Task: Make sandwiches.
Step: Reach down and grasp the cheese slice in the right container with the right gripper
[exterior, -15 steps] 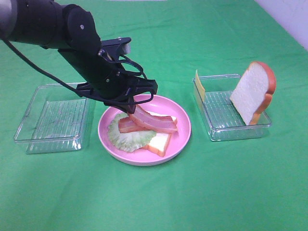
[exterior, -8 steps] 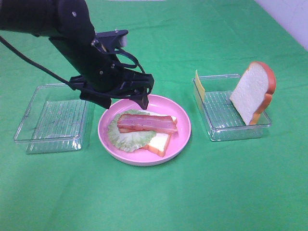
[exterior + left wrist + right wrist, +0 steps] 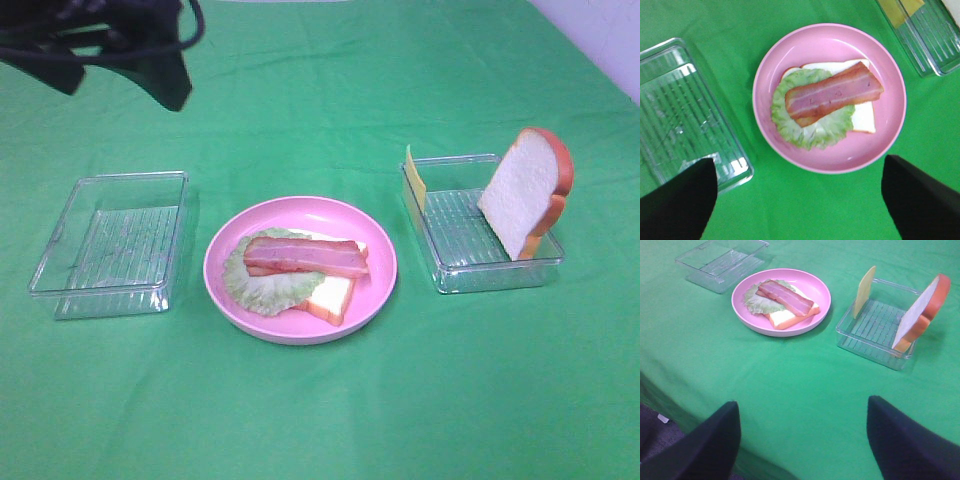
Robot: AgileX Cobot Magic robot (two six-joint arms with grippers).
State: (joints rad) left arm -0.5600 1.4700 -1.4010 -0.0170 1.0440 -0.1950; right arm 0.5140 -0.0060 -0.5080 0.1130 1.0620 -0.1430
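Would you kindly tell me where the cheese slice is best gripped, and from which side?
Probably its top edge, from above: the cheese slice stands on edge against the end wall of the clear tray nearest the pink plate, and only its upper part rises above the rim.

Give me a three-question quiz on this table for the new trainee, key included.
1. True or false: on the round pink plate, the reddish-brown bacon strips lie on the round pale green lettuce leaf.
2. Where is the thin yellow cheese slice? A. In the clear plastic rectangular tray with the leaning white bread slice. B. On that plate. C. In the other tray.
3. Fill in: the left gripper is ____.
Key: 1 true; 2 A; 3 open.
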